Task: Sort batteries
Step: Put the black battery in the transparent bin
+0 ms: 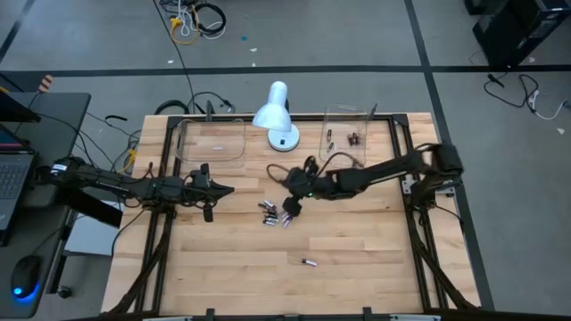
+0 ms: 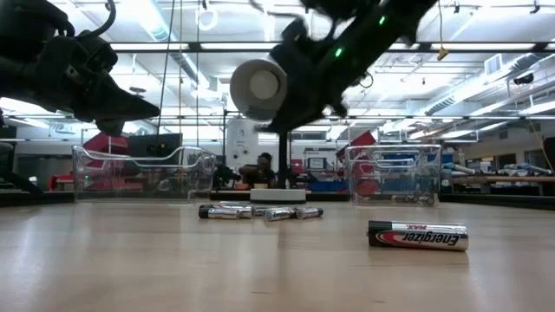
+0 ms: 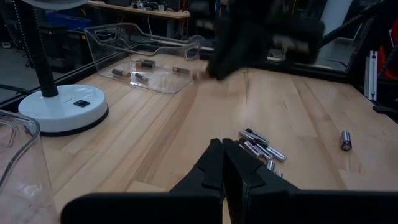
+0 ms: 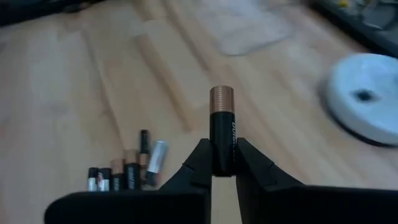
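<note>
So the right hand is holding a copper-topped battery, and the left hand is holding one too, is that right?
Not quite. The right hand does grip a copper-topped battery, as the right wrist view shows. The left hand holds nothing: in the left wrist view its fingers are shut together with no battery between them, above the wooden table.

2 arms, matte black, slim segmented links, black cables along them. Right arm (image 1: 375, 171): small green LED lit near wrist, chunky dark housing at base end. Left arm (image 1: 125, 185): same build, no lit LED visible. Fingers (image 3: 214, 168): black, flat, tapering to narrow tips.
</note>
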